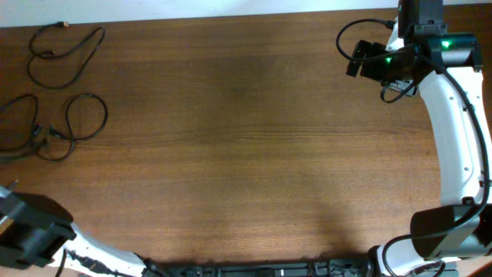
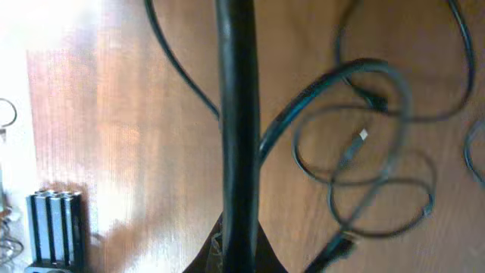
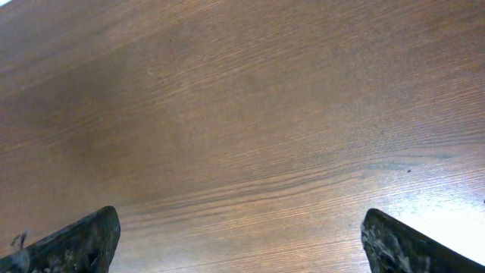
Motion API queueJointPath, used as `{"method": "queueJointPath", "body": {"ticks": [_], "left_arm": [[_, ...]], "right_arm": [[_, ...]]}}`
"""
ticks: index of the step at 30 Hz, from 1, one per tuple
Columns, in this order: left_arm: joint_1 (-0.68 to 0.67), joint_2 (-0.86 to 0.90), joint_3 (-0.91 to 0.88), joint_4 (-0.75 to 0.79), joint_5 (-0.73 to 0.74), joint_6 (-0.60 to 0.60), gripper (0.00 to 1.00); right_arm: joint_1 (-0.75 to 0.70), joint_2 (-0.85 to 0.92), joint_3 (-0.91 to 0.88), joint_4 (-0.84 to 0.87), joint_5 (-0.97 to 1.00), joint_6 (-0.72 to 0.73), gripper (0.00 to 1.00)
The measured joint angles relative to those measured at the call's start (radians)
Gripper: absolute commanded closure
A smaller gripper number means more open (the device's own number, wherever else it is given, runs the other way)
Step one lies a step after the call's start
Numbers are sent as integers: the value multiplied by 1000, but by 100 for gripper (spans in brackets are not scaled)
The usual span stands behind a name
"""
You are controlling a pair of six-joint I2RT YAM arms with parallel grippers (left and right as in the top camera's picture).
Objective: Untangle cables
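Thin black cables lie at the table's far left in the overhead view: one loose loop point(image 1: 48, 54) at the back corner, and below it crossed loops meeting at a small knot point(image 1: 42, 132). The left wrist view shows overlapping loops point(image 2: 364, 67) with a silver-tipped plug point(image 2: 362, 136). My left gripper point(image 2: 239, 254) is shut, and a thick black cable strand point(image 2: 236, 114) runs up from its jaws. In the overhead view only its arm point(image 1: 31, 231) shows, at the front left corner. My right gripper point(image 1: 358, 60) point(image 3: 239, 231) is open and empty above bare wood at the back right.
The wooden table point(image 1: 246, 138) ends at a white strip along the back. In the left wrist view a black ribbed block point(image 2: 53, 224) and a metal ring point(image 2: 6, 114) sit by the white table edge. The right arm's own thick cables point(image 1: 346, 35) loop near its wrist.
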Motion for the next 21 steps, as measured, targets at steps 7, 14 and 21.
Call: {"method": "queueJointPath", "body": {"ticks": [7,14,21], "left_arm": [[208,-13,-146,94,-6,-11,100],[216,-20,-463,326,-6,-12,100],[216,-20,-591,472,-40,-11,86]], "right_arm": [[0,0,0,-1,0,0,1],[0,0,0,-1,0,1,1],[0,0,0,-1,0,0,1]]}}
